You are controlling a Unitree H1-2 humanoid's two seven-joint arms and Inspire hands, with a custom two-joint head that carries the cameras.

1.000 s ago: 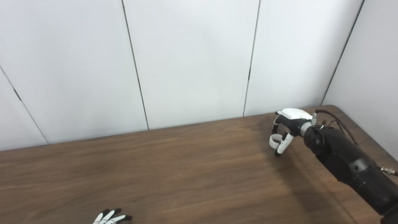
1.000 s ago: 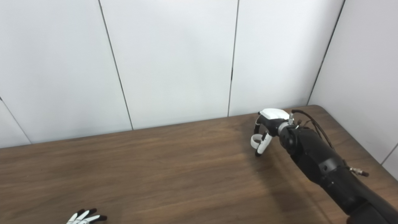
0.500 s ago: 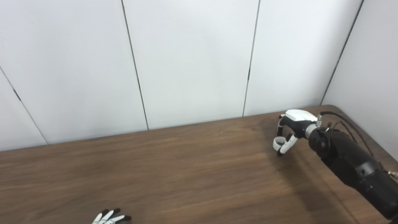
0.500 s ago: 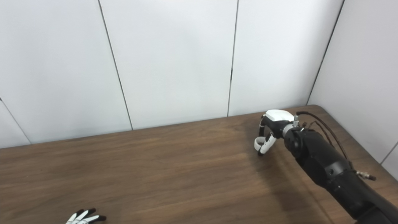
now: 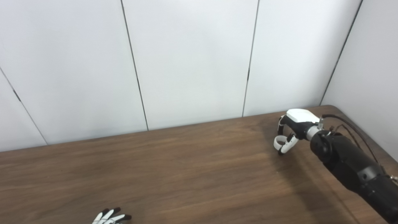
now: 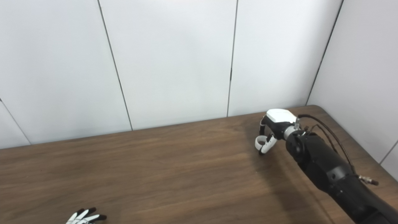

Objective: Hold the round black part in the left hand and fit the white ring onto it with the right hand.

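Right robot hand (image 5: 290, 130) grasping white ring (image 5: 279, 143) above the desk (image 5: 186, 174); left robot hand (image 5: 109, 217) lying with fingers spread, holding nothing.

Dark wood-grain table (image 5: 186, 174), rounded far-right corner, against white wall panels (image 5: 189, 62); nothing visibly lying on it.
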